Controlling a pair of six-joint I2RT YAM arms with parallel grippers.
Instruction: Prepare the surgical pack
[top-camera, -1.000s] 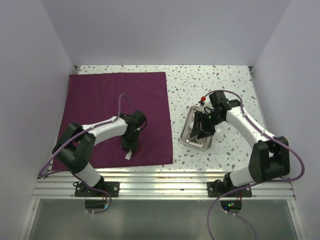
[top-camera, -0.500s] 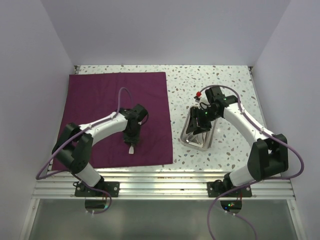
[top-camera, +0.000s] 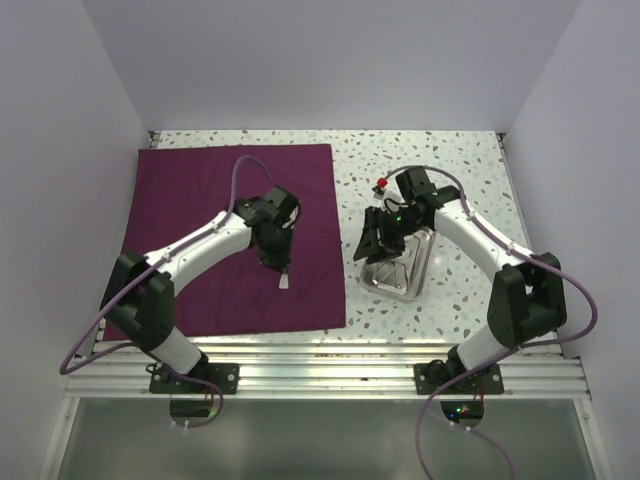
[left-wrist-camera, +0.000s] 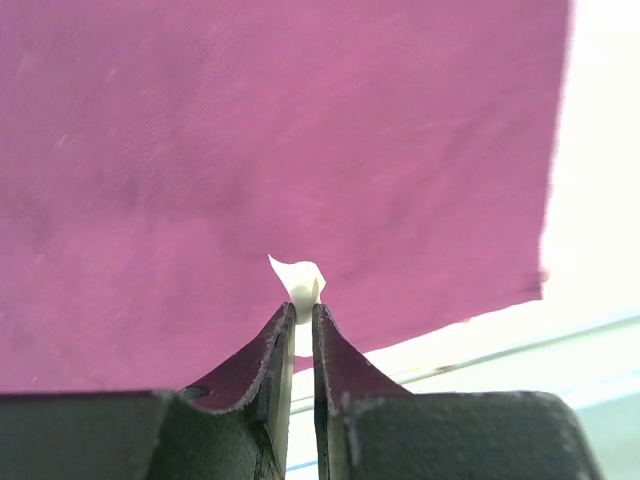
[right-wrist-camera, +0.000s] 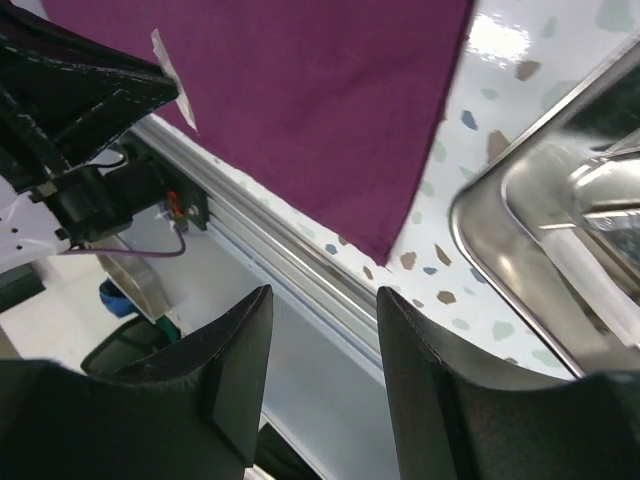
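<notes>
Gauze (left-wrist-camera: 300, 282), a small white scrap, is pinched between the tips of the left claw (left-wrist-camera: 303, 318), which is clenched on it and hangs over the near right part of the maroon cloth (top-camera: 200, 200); the cloth lies flat on the left half of the table (top-camera: 450, 170). The steel tray (top-camera: 392, 288) sits on bare table just right of the cloth's right edge, its long side running roughly from near to far with a slight slant; something shiny lies in it, but I cannot tell what.

The right claw (right-wrist-camera: 322, 300) is released and grasps nothing; it hovers at the tray's left side, between tray and cloth, with the tray's rim off to the right of its fingers.

As I judge it, the gauze has to go over towards the tray, and that turns on one thing: the tray lies to the right of the cloth and the right arm is much the nearer to it, so the carry runs rightward; the right claw sits at the tray's left side and could get in the way.
</notes>
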